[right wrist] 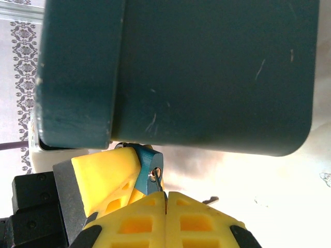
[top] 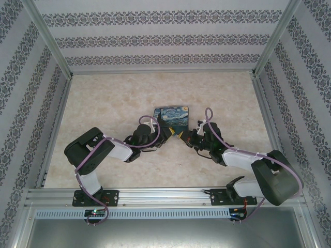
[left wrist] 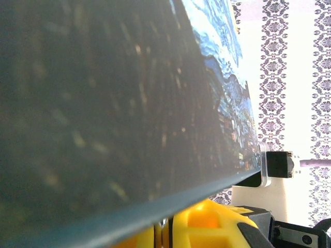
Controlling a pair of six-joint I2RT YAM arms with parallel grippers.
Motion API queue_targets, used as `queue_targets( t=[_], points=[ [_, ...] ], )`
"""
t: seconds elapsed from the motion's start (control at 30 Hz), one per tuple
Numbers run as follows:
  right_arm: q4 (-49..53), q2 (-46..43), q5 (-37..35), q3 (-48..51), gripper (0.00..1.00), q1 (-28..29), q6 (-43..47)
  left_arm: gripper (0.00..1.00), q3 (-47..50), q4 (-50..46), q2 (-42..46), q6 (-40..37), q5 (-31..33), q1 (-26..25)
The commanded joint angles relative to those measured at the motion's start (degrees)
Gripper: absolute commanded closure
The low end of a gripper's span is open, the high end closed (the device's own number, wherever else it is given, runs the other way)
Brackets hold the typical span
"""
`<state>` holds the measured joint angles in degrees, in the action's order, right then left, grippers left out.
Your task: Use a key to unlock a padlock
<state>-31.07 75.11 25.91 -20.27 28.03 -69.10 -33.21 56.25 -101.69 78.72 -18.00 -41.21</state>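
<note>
The teal-blue padlock (right wrist: 148,165) is held just in front of the painted tin (right wrist: 207,77), its keyhole facing my right wrist camera. My left gripper (left wrist: 165,228) is shut on the padlock, and one of its yellow fingers (right wrist: 103,170) lies against the padlock's left side. My right gripper (right wrist: 166,195) is shut on the key (right wrist: 159,181), a thin dark sliver whose tip reaches the keyhole. From above, the left gripper (top: 169,135) and right gripper (top: 184,137) meet tip to tip at the tin's (top: 173,116) near edge. The padlock's shackle is mostly hidden.
The tin's printed lid (left wrist: 227,93) looms right beside the left fingers. A small dark metal piece (right wrist: 210,200) lies on the marbled table (top: 103,98) beyond the right fingers. Patterned walls (top: 31,77) and metal rails enclose the table on three sides.
</note>
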Motion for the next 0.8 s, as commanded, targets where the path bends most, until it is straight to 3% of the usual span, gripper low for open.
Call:
queue_targets(
  t=[0.0,0.43,0.77],
  points=[
    [-1.6,-0.1,-0.3,-2.0,1.0,0.8,-0.6,1.0,-1.5,4.6,-0.3,1.0,-1.5,0.1],
    [-3.6,0.1,1.7,-3.0,1.0,-0.9,0.8,1.0,-2.2,12.3,0.6,9.1,-2.2,-0.4],
    [-4.8,-0.3,7.7,-5.2,1.0,-5.1,2.1,1.0,-4.2,15.4,1.0,12.6,-2.8,-0.9]
  ],
)
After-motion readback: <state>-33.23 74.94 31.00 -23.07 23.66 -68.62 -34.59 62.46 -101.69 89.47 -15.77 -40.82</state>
